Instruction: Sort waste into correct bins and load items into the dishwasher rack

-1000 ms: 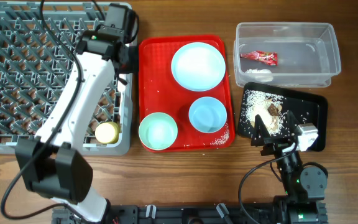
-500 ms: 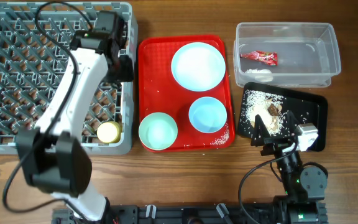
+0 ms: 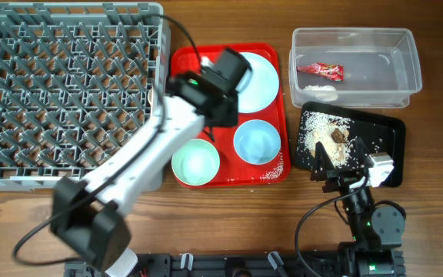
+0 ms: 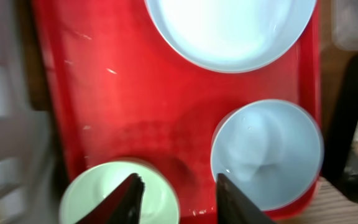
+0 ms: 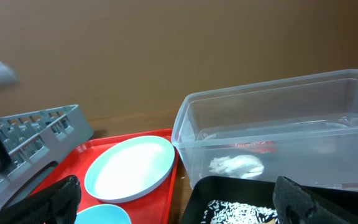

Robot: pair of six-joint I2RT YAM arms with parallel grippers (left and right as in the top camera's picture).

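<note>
- Holds left gripper (image 4: 178, 180) above red tray (image 4: 104, 93), fingers (image 4: 131, 199) parted, released, nothing between them
- Straight below that gripper: bare tray floor in the gap between the two bowls
- Just off its left side, partly behind one finger: light-green bowl (image 4: 92, 196), upright, nothing seen inside
- Just off its right side: pale-blue bowl (image 4: 266, 152), upright, nothing seen inside
- Ahead of its fingertips, near: pale-blue plate (image 4: 229, 25), flat on the same tray, left part hidden under the arm from overhead
- Well off to its left: dishwasher rack (image 3: 68, 92), on the table (image 3: 229, 223), just beside the red tray's left edge
- Keeps right gripper (image 5: 176, 186) raised at the near edge of black tray (image 3: 383, 135), fingers spread wide, released, grasping nothing
- Right ahead of that gripper, on the black tray: whitish crumbs (image 3: 321, 127) with brown bits (image 3: 338, 136) among them
- Further ahead of it: clear tub (image 3: 415, 69), just behind the black tray; touching or not, cannot tell
- Inside the tub: red wrapper (image 3: 321, 71), crumpled, with a whitish lump (image 3: 321, 91) just beside it
- Off to the left of the right gripper: more loose crumbs (image 3: 271, 171) scattered in the red tray's near right corner, beside the pale-blue bowl
</note>
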